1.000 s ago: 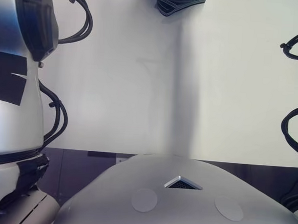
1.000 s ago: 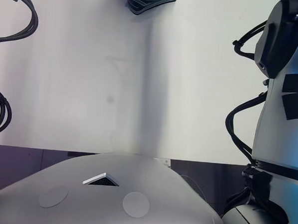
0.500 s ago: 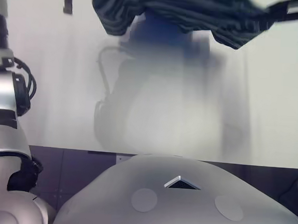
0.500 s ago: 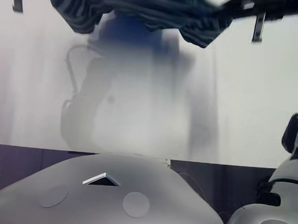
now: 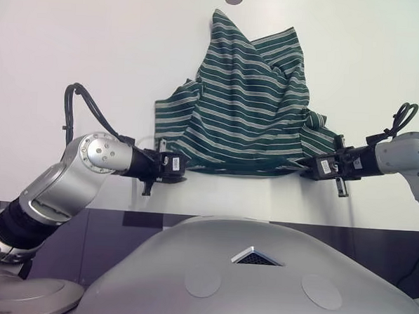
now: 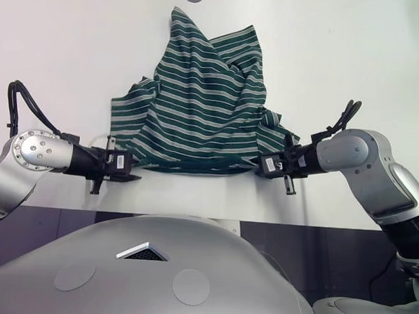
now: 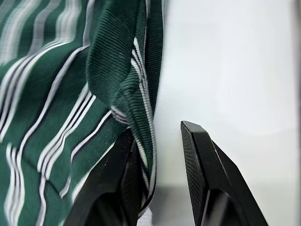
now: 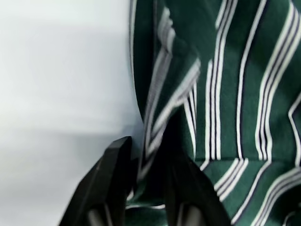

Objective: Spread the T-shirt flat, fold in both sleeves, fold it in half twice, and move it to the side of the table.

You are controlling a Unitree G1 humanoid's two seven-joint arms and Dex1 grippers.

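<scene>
Your left fingers (image 7: 203, 175) stand apart, the hem of the T-shirt (image 5: 240, 109) between them. The shirt lies rumpled mid-surface (image 5: 95, 52), near edge stretched between both arms. Your right fingers (image 8: 111, 182) pinch its near-right corner.

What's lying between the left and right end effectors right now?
The green striped T-shirt: its rumpled near edge runs across the white table from the left end effector to the right end effector, as the eye views show.
</scene>
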